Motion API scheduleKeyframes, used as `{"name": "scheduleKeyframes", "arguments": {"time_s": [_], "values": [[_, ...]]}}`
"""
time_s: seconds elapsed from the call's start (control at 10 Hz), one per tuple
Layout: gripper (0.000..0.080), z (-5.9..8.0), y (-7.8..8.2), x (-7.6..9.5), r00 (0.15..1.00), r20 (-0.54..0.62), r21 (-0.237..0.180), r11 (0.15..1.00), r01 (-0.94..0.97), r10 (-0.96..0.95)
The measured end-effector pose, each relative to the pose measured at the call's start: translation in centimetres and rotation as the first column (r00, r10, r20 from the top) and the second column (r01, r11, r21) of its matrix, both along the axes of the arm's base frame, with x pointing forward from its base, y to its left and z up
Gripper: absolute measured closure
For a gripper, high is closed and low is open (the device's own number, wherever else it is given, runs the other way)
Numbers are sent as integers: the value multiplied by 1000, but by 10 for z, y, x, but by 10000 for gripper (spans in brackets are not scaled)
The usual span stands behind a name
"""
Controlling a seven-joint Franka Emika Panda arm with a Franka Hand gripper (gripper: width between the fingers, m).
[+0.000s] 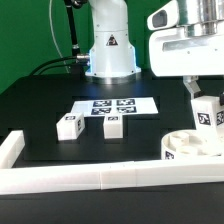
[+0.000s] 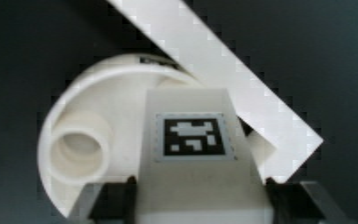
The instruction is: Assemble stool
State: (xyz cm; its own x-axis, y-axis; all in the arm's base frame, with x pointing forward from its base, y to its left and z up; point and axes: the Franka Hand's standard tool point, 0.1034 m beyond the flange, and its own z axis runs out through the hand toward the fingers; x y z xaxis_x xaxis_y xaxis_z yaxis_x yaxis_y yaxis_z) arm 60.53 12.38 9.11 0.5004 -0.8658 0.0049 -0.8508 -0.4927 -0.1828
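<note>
My gripper (image 1: 204, 98) is shut on a white stool leg (image 1: 207, 112) with a black-and-white tag, holding it just above the round white seat (image 1: 190, 146) at the exterior view's right. In the wrist view the leg (image 2: 195, 150) fills the space between my two fingers (image 2: 108, 200), and the seat (image 2: 91, 120) with a round socket (image 2: 78, 150) lies under it. Two more tagged legs, one (image 1: 68, 126) and another (image 1: 113, 125), lie on the black table in the middle.
The marker board (image 1: 112, 106) lies flat behind the two loose legs. A long white border rail (image 1: 90, 178) runs along the table's front and left side; it also crosses the wrist view (image 2: 229, 70). The arm's base (image 1: 108, 50) stands at the back.
</note>
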Motion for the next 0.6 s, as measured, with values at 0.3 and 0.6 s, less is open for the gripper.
{"name": "scheduleKeyframes", "arguments": {"time_s": [0.3,0.6], "values": [[463,0,9,-1,951,-40,83,947,309,-307],[463,0,8,4,800,-111,172,782,599,-589]]}}
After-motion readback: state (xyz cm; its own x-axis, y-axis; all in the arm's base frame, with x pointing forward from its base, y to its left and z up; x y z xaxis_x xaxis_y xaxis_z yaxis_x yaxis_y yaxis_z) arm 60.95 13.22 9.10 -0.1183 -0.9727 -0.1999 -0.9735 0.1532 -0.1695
